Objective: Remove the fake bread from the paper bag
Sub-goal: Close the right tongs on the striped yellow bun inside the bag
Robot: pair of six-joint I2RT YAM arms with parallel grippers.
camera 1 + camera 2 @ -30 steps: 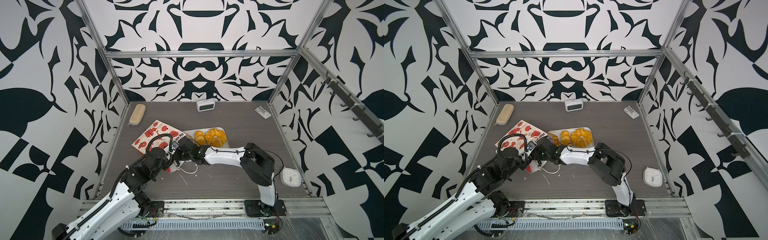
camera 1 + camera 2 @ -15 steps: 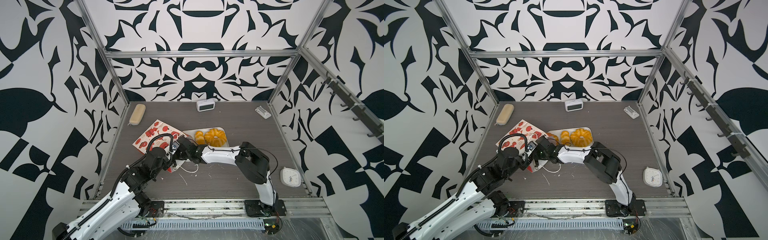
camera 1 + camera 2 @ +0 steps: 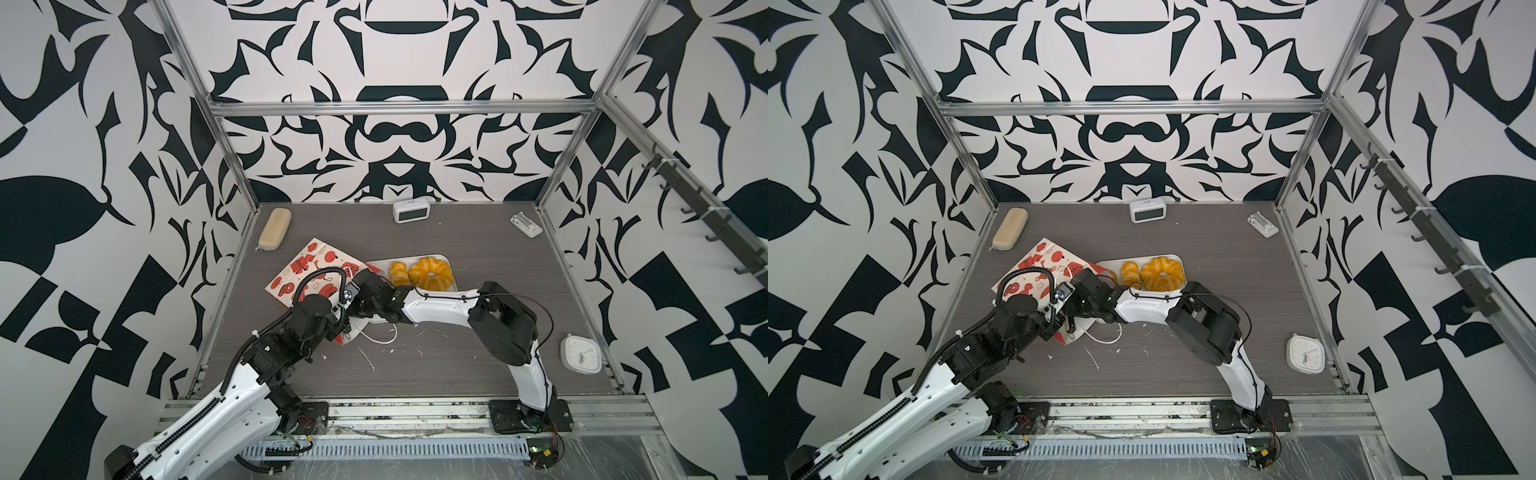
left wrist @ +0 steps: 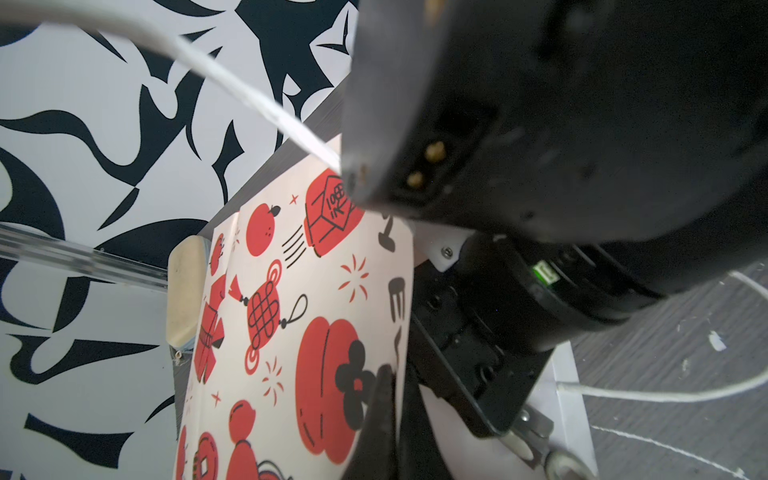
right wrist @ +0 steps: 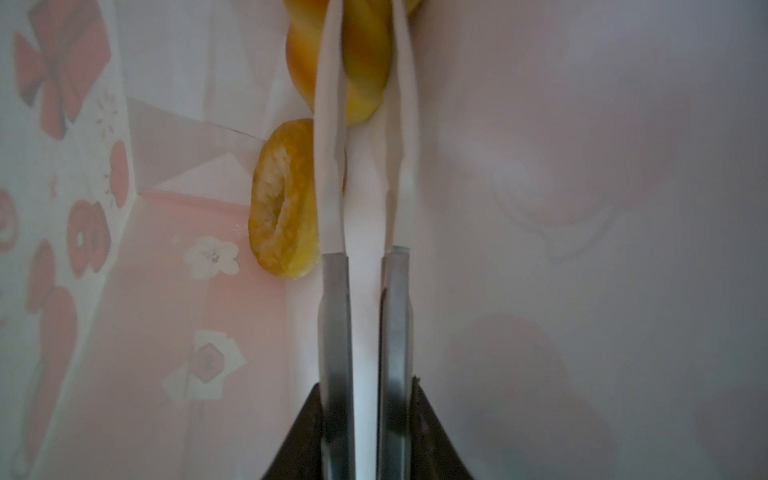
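The red-and-white paper bag (image 3: 307, 270) (image 3: 1040, 266) lies on its side, mouth toward the table's middle. My left gripper (image 4: 395, 374) is shut on the upper edge of the mouth, holding it up. My right gripper (image 5: 365, 16) reaches deep inside the bag, out of sight in both top views. Its white fingers (image 5: 330, 124) are closed in on a glossy yellow roll (image 5: 365, 75) of fake bread at the bag's far end. A small bagel ring (image 5: 286, 199) lies beside one finger. A large ring (image 3: 430, 272) and a croissant roll (image 3: 398, 272) sit on the white tray (image 3: 440, 258).
A tan zippered case (image 3: 274, 228) lies at the back left. A digital clock (image 3: 410, 210) stands at the back wall, with a small white device (image 3: 525, 224) at the back right. A square white clock (image 3: 580, 354) lies front right. The bag's cord handle (image 3: 382, 338) trails on the table.
My right arm has pushed further into the bag, and its fingers have closed in around the roll. My left gripper has kept its hold on the bag's edge.
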